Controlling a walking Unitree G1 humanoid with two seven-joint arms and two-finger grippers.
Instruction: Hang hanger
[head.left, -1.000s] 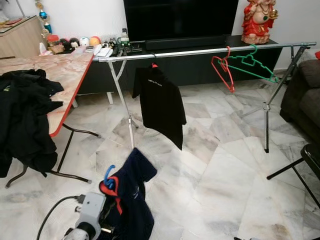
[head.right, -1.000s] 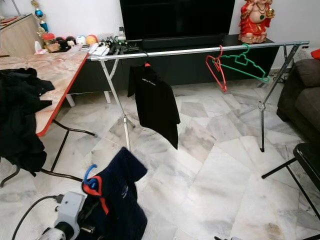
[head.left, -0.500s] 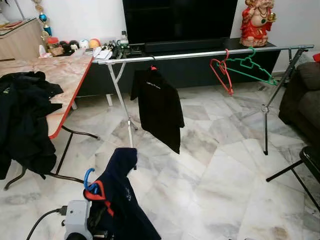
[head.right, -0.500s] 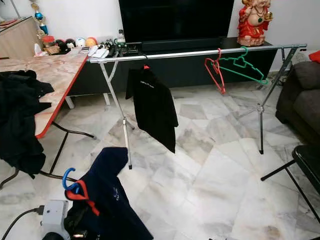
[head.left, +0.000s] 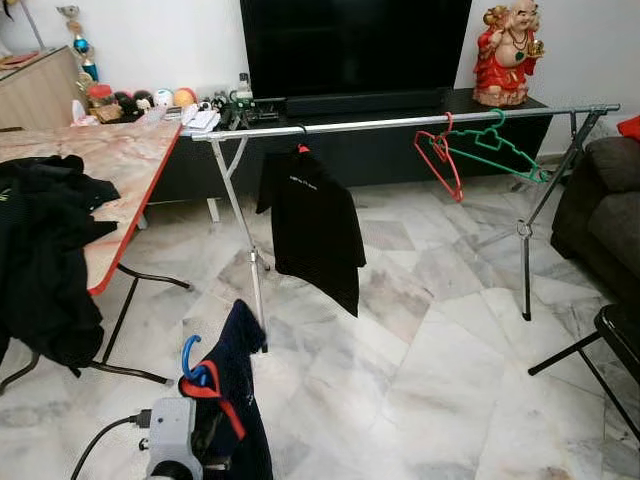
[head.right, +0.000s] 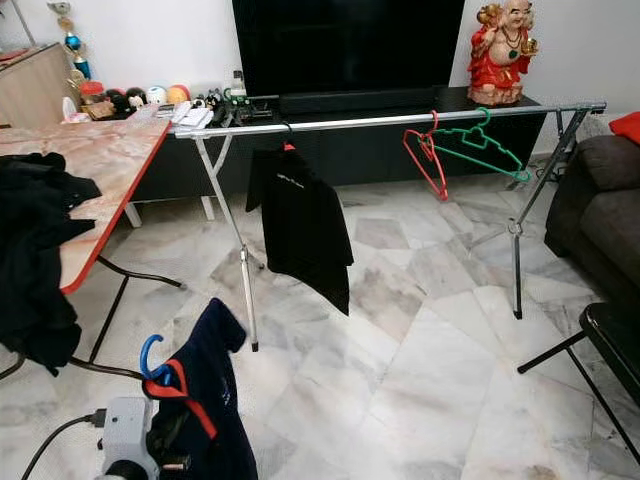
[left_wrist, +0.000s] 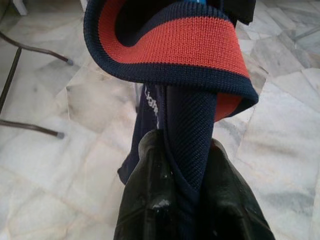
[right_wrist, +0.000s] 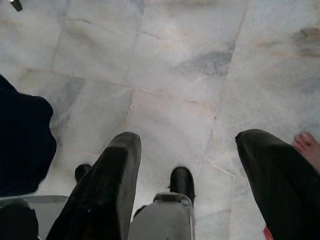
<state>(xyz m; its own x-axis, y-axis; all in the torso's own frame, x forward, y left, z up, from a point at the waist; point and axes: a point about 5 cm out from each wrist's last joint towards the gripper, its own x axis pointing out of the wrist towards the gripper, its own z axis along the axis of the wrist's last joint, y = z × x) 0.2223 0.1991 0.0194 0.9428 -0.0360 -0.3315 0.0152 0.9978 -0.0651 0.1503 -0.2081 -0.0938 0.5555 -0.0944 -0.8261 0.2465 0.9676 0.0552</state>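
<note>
The left wrist view showed the left hand clamped on the ribbed navy garment with its orange collar band — the head views added the blue hanger hook at 7 o'clock, nearer the steel rail than before. The right hand hung apart over marble floor.

Long silver metal clothes rail spans mid-room, before the TV cabinet. Marble-topped folding table at left; dark sofa at right, dark chair before it.
</note>
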